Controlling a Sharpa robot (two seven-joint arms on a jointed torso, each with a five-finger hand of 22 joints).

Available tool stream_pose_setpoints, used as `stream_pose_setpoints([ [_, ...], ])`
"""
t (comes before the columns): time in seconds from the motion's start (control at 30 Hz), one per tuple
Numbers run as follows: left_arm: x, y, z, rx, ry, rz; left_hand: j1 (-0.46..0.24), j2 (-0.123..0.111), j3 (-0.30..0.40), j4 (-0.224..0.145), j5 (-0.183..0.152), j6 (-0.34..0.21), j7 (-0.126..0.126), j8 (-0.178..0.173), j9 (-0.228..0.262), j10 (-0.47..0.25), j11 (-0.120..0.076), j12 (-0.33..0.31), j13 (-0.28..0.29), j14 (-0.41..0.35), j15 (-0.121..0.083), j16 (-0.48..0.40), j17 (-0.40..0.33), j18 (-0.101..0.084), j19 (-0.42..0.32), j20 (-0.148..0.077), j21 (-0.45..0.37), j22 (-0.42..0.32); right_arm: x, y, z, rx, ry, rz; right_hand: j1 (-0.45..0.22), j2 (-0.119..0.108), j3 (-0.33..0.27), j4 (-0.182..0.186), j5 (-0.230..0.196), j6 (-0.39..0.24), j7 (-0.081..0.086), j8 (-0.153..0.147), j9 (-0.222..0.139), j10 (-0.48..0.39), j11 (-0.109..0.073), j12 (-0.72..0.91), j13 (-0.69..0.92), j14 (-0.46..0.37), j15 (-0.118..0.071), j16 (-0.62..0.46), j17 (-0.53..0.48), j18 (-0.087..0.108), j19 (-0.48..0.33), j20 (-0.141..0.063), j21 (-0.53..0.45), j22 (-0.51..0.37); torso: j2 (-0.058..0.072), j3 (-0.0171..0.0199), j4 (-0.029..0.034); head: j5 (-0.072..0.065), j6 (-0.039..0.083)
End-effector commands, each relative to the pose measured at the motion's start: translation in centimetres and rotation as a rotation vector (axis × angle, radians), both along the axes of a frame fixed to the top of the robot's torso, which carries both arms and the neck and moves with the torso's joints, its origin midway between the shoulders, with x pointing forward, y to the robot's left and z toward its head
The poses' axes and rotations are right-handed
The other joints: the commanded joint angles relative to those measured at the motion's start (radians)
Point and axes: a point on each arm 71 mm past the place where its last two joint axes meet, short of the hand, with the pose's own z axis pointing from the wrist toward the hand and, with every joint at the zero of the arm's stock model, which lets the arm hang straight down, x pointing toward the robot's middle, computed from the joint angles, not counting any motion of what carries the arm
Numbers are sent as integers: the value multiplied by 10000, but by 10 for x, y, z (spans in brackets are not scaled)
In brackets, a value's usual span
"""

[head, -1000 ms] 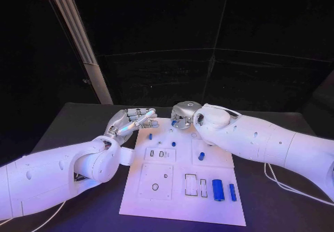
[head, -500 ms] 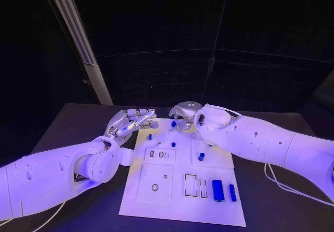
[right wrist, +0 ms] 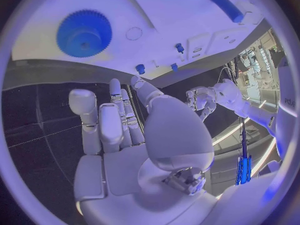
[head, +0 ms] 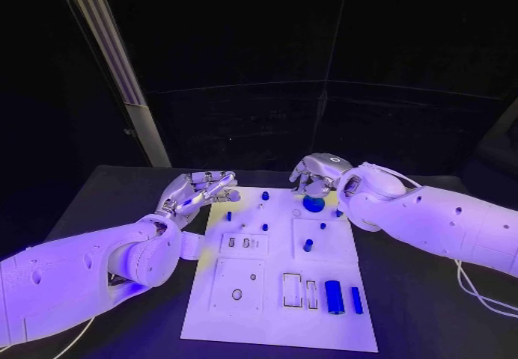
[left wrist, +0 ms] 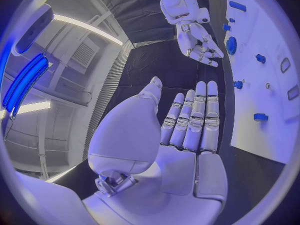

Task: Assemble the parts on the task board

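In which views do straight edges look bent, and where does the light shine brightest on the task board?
Head view: the task board keeps straight edges and is lit brightly against the black table. Left wrist view: fisheye, the board's edge curves. Right wrist view: fisheye too; the board bows round the blue gear, with glare above it.

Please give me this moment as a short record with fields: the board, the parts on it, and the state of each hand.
board: white task board lying flat on the black table
gear: round blue toothed gear on the board's far end, beside the right hand
near parts: two blue cylinders lying side by side near the board's near right corner
left hand: left hand at the board's far left corner, fingers apart, holding nothing
right hand: right hand at the board's far edge beside the gear, holding nothing
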Motion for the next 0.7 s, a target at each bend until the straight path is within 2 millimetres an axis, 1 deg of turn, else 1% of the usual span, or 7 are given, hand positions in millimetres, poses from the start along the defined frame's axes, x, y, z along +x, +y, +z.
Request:
stream_pose_setpoints([
  [0.03,0,0,2,-55,-76,-126,57,34,-2,-44,-43,-62,115,-52,-8,-54,-9,-54,-7,-57,37,-73,10,44,38,21,-50,-14,-5,-17,3,1117,875,-632,-479,-387,-470,405,281,-58,-220,-81,-73,998,-243,730,515,395,-213,438,758,-245,455,-167,494,844,-36,31,-119,-56,46],
  [0.17,1,1,2,-46,-75,-109,61,37,-2,-49,-42,-59,110,-52,-6,-51,-11,-53,-6,-62,38,-80,10,44,34,23,-54,-17,-10,-44,0,813,1629,-1238,-662,-681,-1236,917,481,-46,-350,-97,-105,1426,-389,2017,1763,506,-349,985,1714,-415,917,-342,1029,1778,-54,74,-194,-82,29],
  [0.23,1,1,2,-42,-75,-104,61,37,-2,-49,-42,-59,110,-52,-6,-51,-11,-53,-6,-62,38,-80,10,44,34,23,-54,-17,-11,-53,-1,594,1758,-1464,-196,-532,-1837,1381,601,-61,-315,-42,-114,770,-431,3848,3921,501,-352,1264,2166,-465,1050,-363,1235,2115,-57,96,-214,-121,24],
  [0.3,2,1,1,-39,-81,-95,61,37,-2,-49,-42,-59,110,-52,-6,-51,-11,-53,-6,-62,38,-80,10,44,34,23,-54,-17,-11,-60,-2,323,1807,-1654,-6,-646,-2370,1779,561,-113,-312,10,-117,531,-386,5428,5785,523,-224,1408,2430,-459,1113,-373,1354,2318,-50,94,-208,-152,48],
  [0.43,4,3,1,-19,-118,-37,61,37,-2,-49,-42,-59,110,-52,-6,-51,-11,-53,-6,-62,38,-80,10,44,34,23,-54,-17,-10,-66,-3,33,1885,-1877,225,-597,-2624,2121,604,-231,-271,21,-128,661,-313,6614,7170,555,-274,1533,2723,-530,1158,-273,1446,2497,-36,108,-203,-181,-9],
  [0.5,5,3,1,-7,-127,-12,61,37,-2,-49,-42,-59,110,-52,-6,-51,-11,-53,-6,-62,38,-80,10,44,34,23,-54,-17,-9,-65,-4,2,1963,-1929,373,-598,-2748,2325,639,-327,-247,18,-135,629,-285,6919,7576,559,-245,1563,2786,-542,1177,-249,1489,2579,-29,92,-183,-214,-14],
  [0.7,7,3,-1,19,-123,15,122,75,18,-111,-40,-40,96,-51,1,-32,-20,-52,1,-70,37,-119,14,48,21,27,-76,-38,-5,-56,-6,-581,1691,-1880,652,-614,-2916,2624,738,-457,-207,45,-133,880,-241,7919,8733,636,-204,1763,3268,-604,1323,-211,1683,2959,6,143,-182,-206,-26],
])
